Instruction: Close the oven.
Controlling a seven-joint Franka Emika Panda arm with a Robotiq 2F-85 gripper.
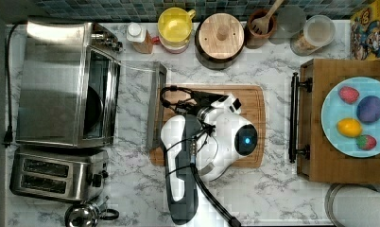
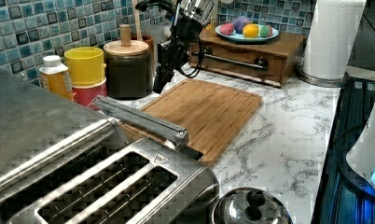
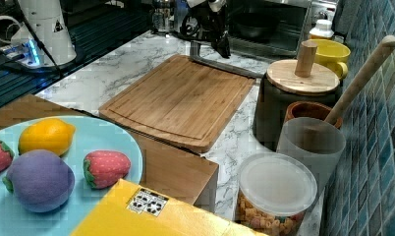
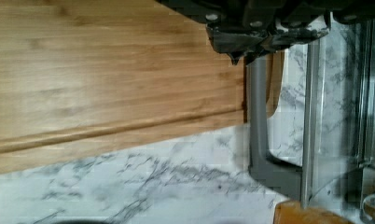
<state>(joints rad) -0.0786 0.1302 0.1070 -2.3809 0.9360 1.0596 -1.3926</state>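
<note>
The oven (image 1: 60, 85) stands beside the cutting board (image 1: 245, 101), its door (image 1: 136, 106) dropped flat. The hand (image 2: 160, 77), fingers together, hovers near the handle (image 2: 139, 119); a glancing push could slip off.

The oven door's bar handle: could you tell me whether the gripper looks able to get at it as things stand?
Probably yes. The oven door lies folded down flat, its bar handle at the cutting board edge. The gripper hangs above and beside the handle's middle, and nothing appears to stand between them.
</note>
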